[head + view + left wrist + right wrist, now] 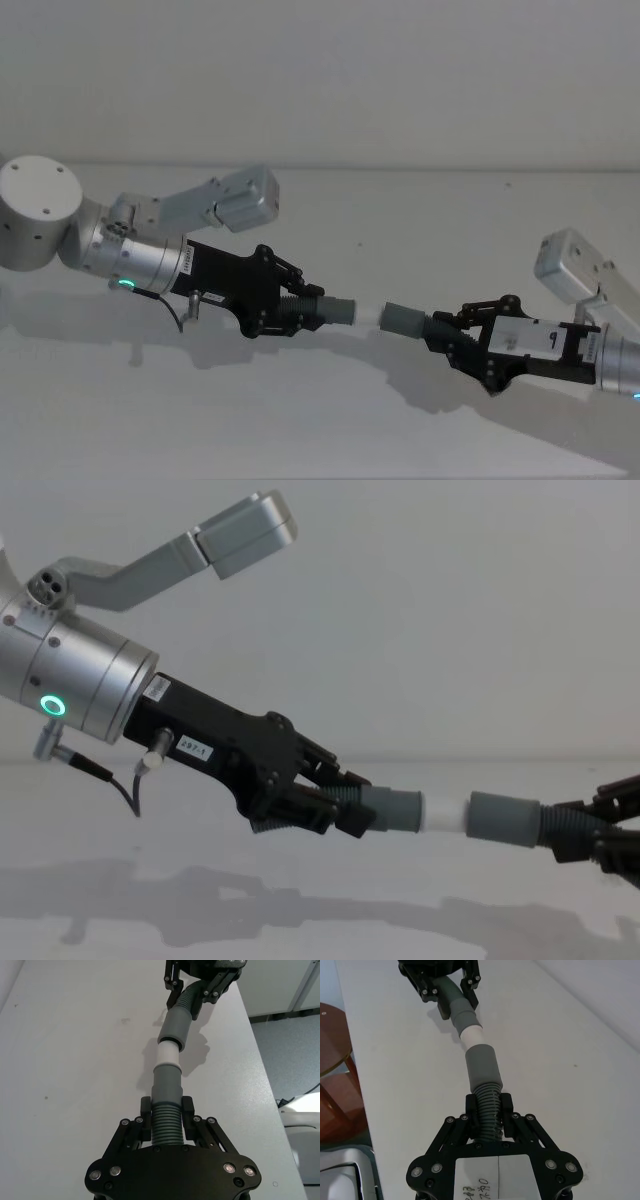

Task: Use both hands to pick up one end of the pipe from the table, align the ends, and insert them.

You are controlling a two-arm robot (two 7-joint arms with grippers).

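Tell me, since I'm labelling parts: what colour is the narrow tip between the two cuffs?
White; the tip shows best in the left wrist view.

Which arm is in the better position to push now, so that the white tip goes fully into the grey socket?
Probably the right. The right pincer grips its hose piece near the socket cuff, so it should bend little. The left pincer can hold the white tip steady.

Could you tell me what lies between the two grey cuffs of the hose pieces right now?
Only the white tip of the left gripper's hose piece spans between the left cuff and right cuff; the chest view shows this.
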